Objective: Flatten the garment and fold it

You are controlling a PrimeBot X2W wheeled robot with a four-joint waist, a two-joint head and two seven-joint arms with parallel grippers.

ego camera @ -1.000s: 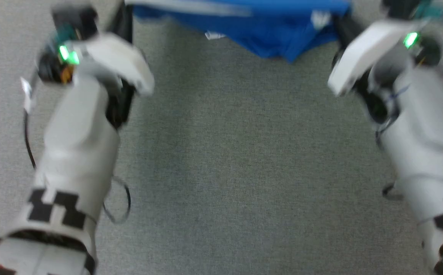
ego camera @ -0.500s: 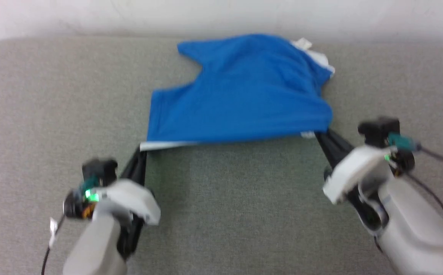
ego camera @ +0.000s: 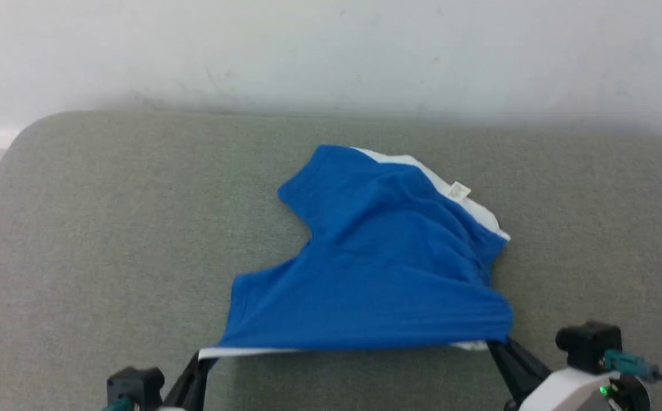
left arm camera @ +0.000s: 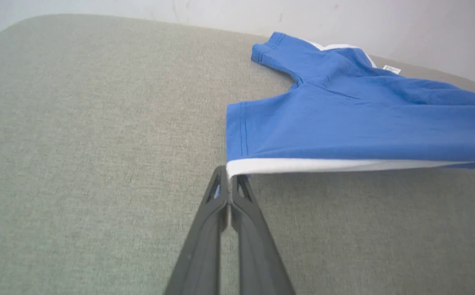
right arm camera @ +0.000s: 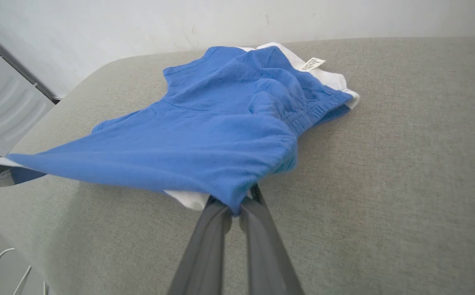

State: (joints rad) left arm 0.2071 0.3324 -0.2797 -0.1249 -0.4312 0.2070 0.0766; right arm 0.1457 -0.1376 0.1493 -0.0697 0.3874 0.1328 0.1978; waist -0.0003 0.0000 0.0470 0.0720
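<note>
Shorts (ego camera: 382,274) now on the grey pad (ego camera: 108,228), sitting from its middle toward 5 o'clock as I look over the robot's shoulder. A second ago they hung in the air between the two arms, sagging in a blur. Now the far part rests on the pad. The head has also tipped up since then, so much of the shift in that view is the camera's, not the cloth's.

Left claw (left arm camera: 230,176), at 7 o'clock: fingers pressed together on the corner of the white edge (left arm camera: 323,165). Right claw (right arm camera: 237,205), at 5 o'clock: closed nearly tight, with blue cloth and a bit of white bunched between the fingers. Both corners were already pinched half a second ago and neither has let go.

Lie of the cloth: the near white edge is drawn fairly straight between the claws and seems raised a little off the pad, with shadow under it. One leg points toward 11 o'clock. The gathered waistband (right arm camera: 315,110) faces 3 o'clock and is rumpled, with white fabric showing behind it. The small tag (ego camera: 458,190) sticks up at about 1 o'clock, toward the wall (ego camera: 331,51).

Reading: the laying-out has been made but the flattening isn't finished. The 9 o'clock half looks smooth. The waistband side is still heaped and doubled over. I'd judge it needs the near edge drawn back toward 6 o'clock and set down before any fold. The risk is the light cloth dragging along bunched.
</note>
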